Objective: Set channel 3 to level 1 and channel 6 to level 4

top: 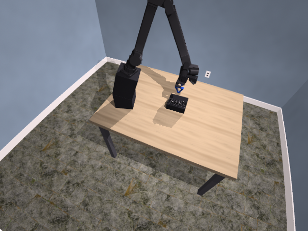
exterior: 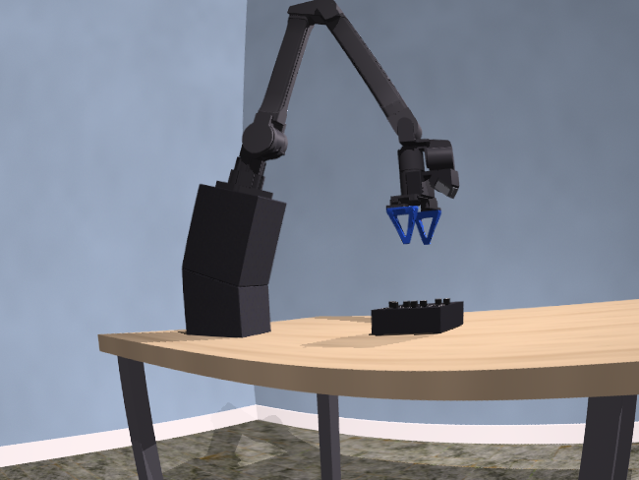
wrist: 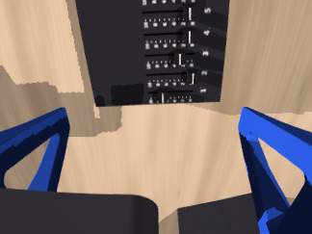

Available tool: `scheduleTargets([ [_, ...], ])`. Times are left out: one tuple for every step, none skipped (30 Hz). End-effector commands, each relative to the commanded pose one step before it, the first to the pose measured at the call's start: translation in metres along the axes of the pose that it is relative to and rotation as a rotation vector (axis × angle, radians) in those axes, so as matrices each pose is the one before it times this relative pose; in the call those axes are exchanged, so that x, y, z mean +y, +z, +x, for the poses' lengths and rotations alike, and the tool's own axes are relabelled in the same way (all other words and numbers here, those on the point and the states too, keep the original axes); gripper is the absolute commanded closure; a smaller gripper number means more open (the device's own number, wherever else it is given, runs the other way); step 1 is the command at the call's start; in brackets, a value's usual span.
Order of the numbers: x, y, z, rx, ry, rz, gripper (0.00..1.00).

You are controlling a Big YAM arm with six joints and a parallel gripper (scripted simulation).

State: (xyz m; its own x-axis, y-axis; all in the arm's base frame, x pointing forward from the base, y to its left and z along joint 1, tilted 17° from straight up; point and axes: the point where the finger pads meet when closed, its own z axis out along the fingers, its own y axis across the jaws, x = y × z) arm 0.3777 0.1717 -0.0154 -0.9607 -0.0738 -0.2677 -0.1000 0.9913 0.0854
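Matte black arm (exterior: 361,62) w/ boxy base (exterior: 227,269), blue triangular-fingered gripper (exterior: 415,241).

1 lighting desk (top: 176,103), 1 arm w/ 1 gripper (exterior: 416,233), 2 blue fingers, 1 table (top: 199,139), 1 wall outlet (top: 207,74), fader count unclear

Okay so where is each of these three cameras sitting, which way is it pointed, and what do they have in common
Top: high over the room, looking down on the table, whole arm, base and lighting desk.
Exterior: near table height, side on, showing the arm and the open gripper hanging above the desk.
Wrist: behind the blue fingers, looking down at the desk's faders.
All three show the desk and the gripper.
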Motion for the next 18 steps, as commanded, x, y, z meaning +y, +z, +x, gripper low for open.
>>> scheduleTargets([
  [0.00317, -0.01371, -0.02491, -0.06309, 0.0314, -0.01545, 0.0],
  [0.0, 0.0, 0.0, 0.00001, 0.0, -0.00002, 0.0],
  [0.00001, 0.0, 0.0, 0.00001, 0.0, -0.00004, 0.0],
  [0.0, 0.0, 0.0, 0.0, 0.0, 0.0, 0.0],
  [0.0, 0.0, 0.0, 0.00001, 0.0, -0.00002, 0.0],
  [0.0, 0.0, 0.0, 0.0, 0.0, 0.0, 0.0],
  [0.0, 0.0, 0.0, 0.0, 0.0, 0.0, 0.0],
  [-0.00007, 0.0, -0.00001, 0.00003, -0.00007, -0.00003, 0.0],
  [-0.00051, 0.00004, -0.00007, 0.00021, -0.00048, -0.00014, 0.0],
  [-0.00087, 0.00008, -0.00003, 0.00063, -0.01795, -0.00072, 0.0],
  [-0.00021, 0.00014, 0.00045, 0.00148, -0.01366, -0.00246, 0.0],
  [-0.00045, 0.00021, 0.00067, 0.002, -0.01148, -0.0031, 0.0],
  [-0.00105, 0.0003, 0.00082, 0.00197, -0.01621, -0.00194, 0.0],
  [-0.00136, 0.00038, 0.0011, 0.00252, -0.02136, -0.00263, 0.0],
  [0.0, 0.0, 0.0, 0.0, 0.0, 0.0, 0.0],
  [0.0, 0.0, 0.0, 0.0, 0.0, 0.0, 0.0],
  [-0.00166, 0.00047, 0.00142, 0.00304, -0.02679, -0.0034, 0.0],
  [-0.00198, 0.00055, 0.00192, 0.0041, -0.03235, -0.00413, 0.0],
])
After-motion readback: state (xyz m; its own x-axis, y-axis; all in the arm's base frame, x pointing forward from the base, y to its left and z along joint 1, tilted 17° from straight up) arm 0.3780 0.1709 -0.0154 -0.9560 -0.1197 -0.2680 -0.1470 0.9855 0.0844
